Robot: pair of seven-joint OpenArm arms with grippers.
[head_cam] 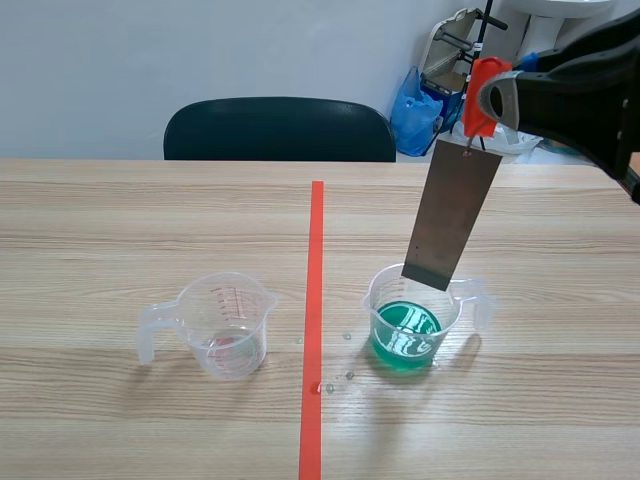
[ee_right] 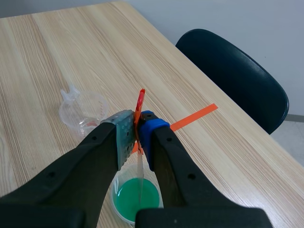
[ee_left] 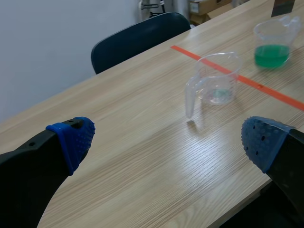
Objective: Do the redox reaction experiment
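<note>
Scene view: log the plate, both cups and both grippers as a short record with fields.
plate: grey metal, hanging tilted from a red clip, lower edge over the green cup
right gripper: shut on the red clip
green cup: green liquid, right of the tape line
clear cup: nearly empty, left of the line
left gripper: open, holding nothing

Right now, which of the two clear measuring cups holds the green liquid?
The measuring cup on the right arm's side of the red tape line, under the metal plate hanging from the red clip. The other cup, across the line, is almost empty.
</note>
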